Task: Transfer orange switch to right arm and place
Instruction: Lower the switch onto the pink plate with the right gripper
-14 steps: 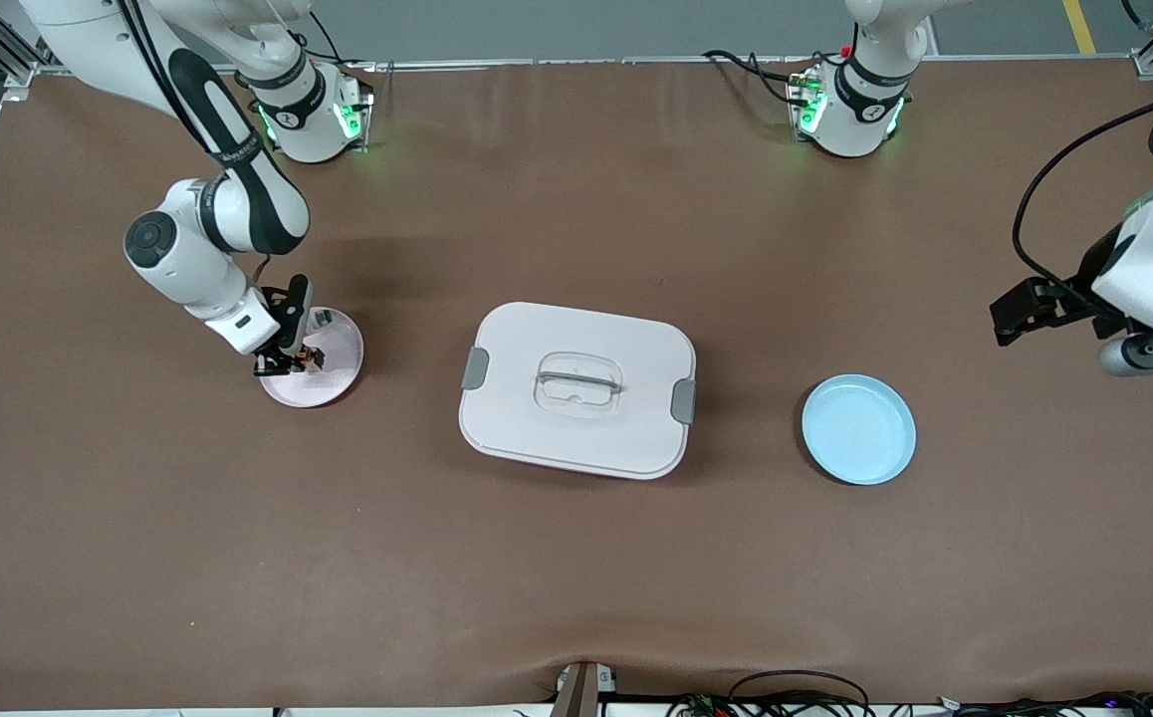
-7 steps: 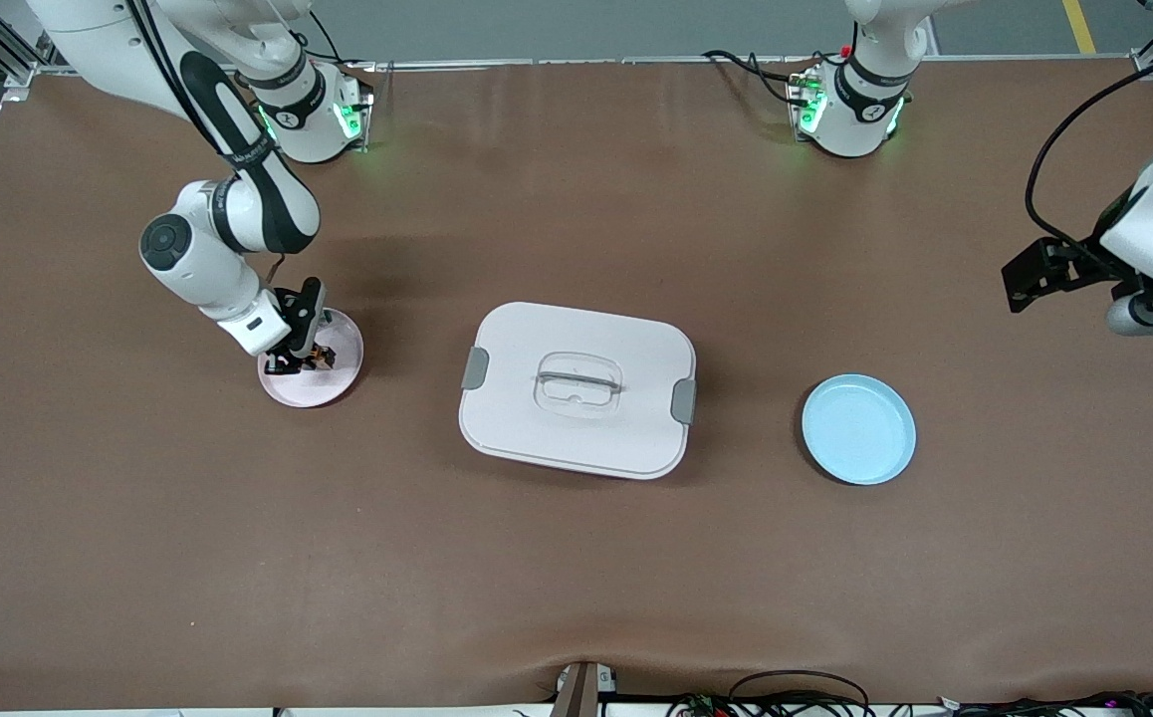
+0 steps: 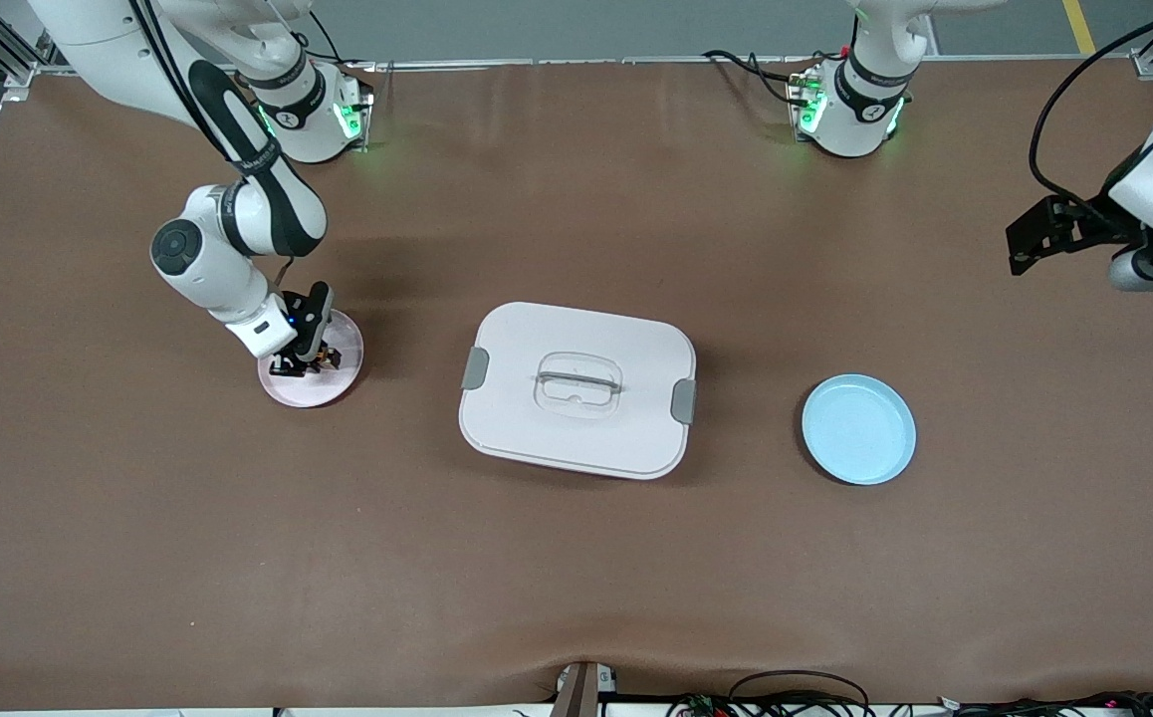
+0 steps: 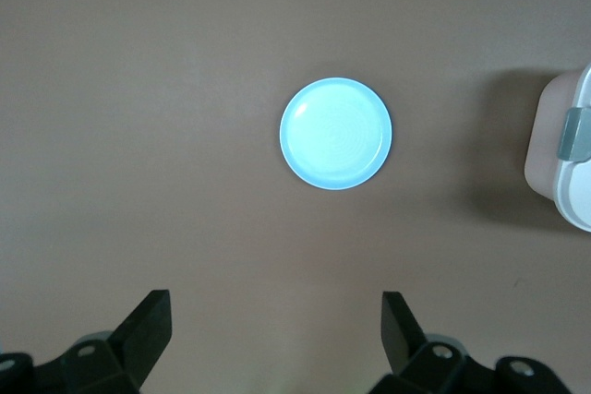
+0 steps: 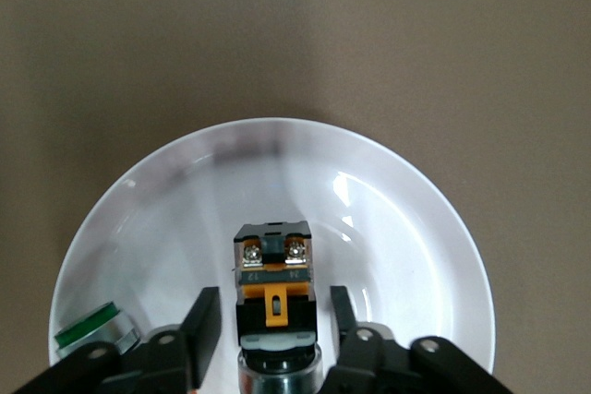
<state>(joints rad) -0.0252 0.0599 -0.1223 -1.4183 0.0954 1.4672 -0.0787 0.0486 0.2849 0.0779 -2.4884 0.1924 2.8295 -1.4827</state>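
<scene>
The orange switch (image 5: 273, 288), a stubby black block with an orange patch, lies on the pink plate (image 5: 416, 228) toward the right arm's end of the table. My right gripper (image 5: 272, 316) is low over the plate and open. Its fingers (image 5: 205, 320) stand on either side of the switch with a small gap each side. In the front view the right gripper (image 3: 303, 357) covers part of the plate (image 3: 313, 398), and the switch (image 3: 326, 356) shows as a dark speck. My left gripper (image 4: 274, 320) is open and empty, up over bare table at the left arm's end (image 3: 1030, 244).
A small green-topped part (image 5: 90, 334) lies on the same pink plate beside my right gripper. A white lidded box (image 3: 576, 388) stands mid-table. An empty blue plate (image 3: 858, 429) lies toward the left arm's end and shows in the left wrist view (image 4: 335, 133).
My right gripper has shifted a little across the pink plate, toward the white box. My left gripper has drawn back from the blue plate, toward the robots' side of the table.
</scene>
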